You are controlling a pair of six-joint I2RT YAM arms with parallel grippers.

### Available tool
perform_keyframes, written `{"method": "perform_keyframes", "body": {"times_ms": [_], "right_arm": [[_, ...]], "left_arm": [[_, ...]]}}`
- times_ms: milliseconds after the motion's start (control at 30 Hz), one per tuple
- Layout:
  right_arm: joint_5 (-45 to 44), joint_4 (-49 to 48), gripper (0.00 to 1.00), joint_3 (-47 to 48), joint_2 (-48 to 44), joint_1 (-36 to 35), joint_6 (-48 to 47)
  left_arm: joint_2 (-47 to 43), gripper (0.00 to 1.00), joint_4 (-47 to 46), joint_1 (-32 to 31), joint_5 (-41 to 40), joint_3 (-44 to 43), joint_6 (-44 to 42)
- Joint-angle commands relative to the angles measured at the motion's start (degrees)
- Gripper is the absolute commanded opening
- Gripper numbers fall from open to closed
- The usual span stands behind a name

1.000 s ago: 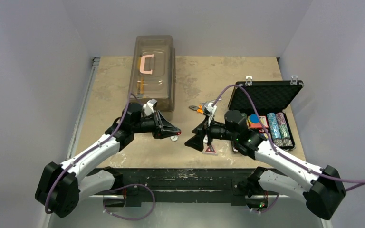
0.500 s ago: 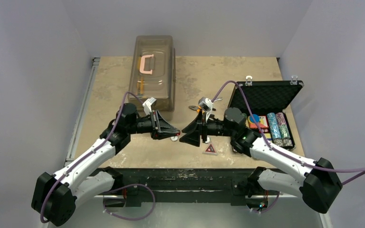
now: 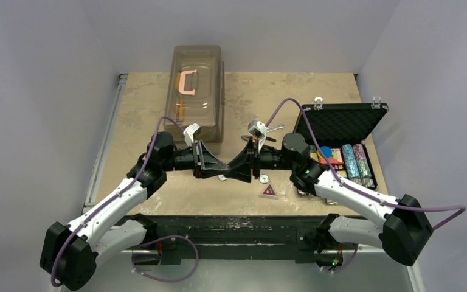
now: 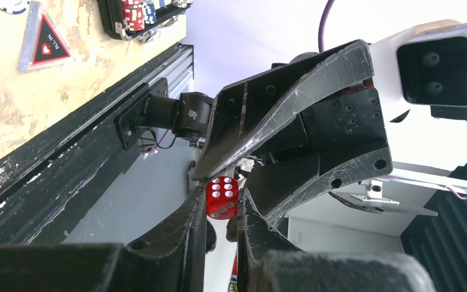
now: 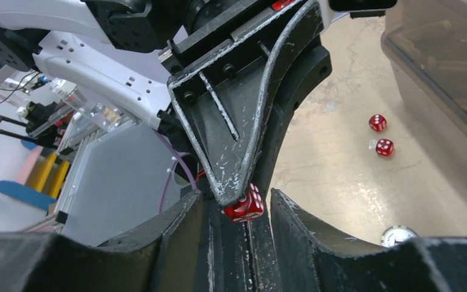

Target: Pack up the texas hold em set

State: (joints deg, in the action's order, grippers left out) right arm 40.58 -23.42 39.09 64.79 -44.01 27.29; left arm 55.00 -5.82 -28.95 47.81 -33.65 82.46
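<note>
My left gripper (image 3: 222, 168) is shut on a small red die (image 4: 222, 198) and holds it above the table. My right gripper (image 3: 231, 170) meets it tip to tip. Its jaws stand open on either side of the left fingertips and the die (image 5: 245, 204), with gaps on both sides. The black case (image 3: 340, 123) lies open at the right with rows of poker chips (image 3: 356, 164) in it. A red triangle token (image 3: 269, 192) and a round button (image 3: 263, 179) lie to the left of the case. Two more dice (image 5: 377, 122) lie on the table.
The large translucent brown box (image 3: 196, 91) with a pink handle stands at the back left, close behind the left arm. Orange-handled pliers (image 3: 252, 139) and a wrench (image 3: 275, 128) lie behind the right wrist. Another round button (image 3: 222, 177) lies under the grippers.
My right gripper has swung left and up, away from the triangle token, until its open jaws surround the die in my left gripper. The left gripper has hardly moved.
</note>
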Motion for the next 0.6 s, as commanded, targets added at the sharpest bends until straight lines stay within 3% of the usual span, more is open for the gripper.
{"method": "perform_keyframes", "body": {"times_ms": [0,133,300,400,467,500,567], "right_arm": [[1.97,-3.18,0.42,1.91,-0.08,-0.77,-0.66],[1.95,-3.69,0.38,0.89,-0.46,-0.82,-0.65],[1.14,-4.33,0.21,0.38,-0.63,-0.77,-0.41],[0.44,-3.92,0.00,0.42,-0.91,-0.77,-0.52],[-0.77,-3.85,0.00,-0.06,-1.50,-0.81,-0.73],[-1.65,-3.40,0.00,-0.33,-1.89,-0.81,-0.89],[-3.40,-2.28,0.00,-0.98,-3.06,-0.82,-1.41]], "left_arm": [[-0.77,0.00,-2.97,-0.16,1.15,-1.78,0.98],[-0.73,0.00,-2.88,-0.23,0.98,-1.51,1.03],[-0.85,0.00,-2.67,-0.23,0.62,-1.51,1.13],[-0.99,0.00,-2.36,-0.16,0.46,-1.43,1.09],[-1.26,0.00,-0.71,-0.18,-0.06,-1.69,0.15],[-1.54,0.10,0.35,-0.21,-0.58,-2.11,-1.11],[-2.08,0.43,6.49,-0.20,-1.97,-3.88,-4.64]]}}
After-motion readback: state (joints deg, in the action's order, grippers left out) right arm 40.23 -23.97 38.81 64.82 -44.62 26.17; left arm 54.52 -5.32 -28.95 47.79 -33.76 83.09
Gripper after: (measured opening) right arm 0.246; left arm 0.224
